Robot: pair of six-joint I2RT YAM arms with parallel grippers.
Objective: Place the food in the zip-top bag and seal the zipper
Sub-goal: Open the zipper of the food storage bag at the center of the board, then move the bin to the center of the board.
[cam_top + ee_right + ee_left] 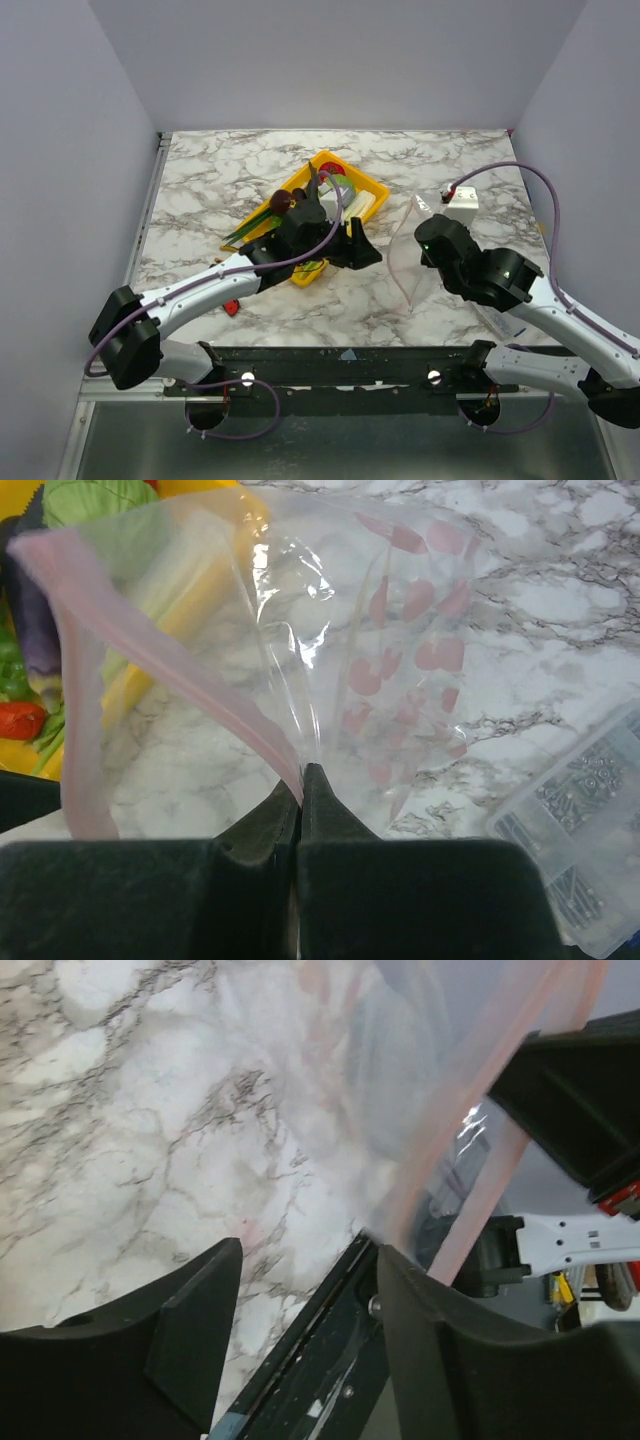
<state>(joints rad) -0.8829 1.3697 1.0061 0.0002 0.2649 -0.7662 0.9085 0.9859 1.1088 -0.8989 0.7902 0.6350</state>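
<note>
Lab: white-walled booth (pixel 340 60), marble tabletop (pixel 220 180)

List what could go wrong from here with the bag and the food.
1. The right gripper pinches the zip-top bag at one spot by its zipper; the floppy mouth may sag or slip free.
2. The left gripper is open and empty near the bag, with the food in the yellow tray; its fingers could snag the film.
3. A clear parts box lies beside the bag and could get dragged.
</note>
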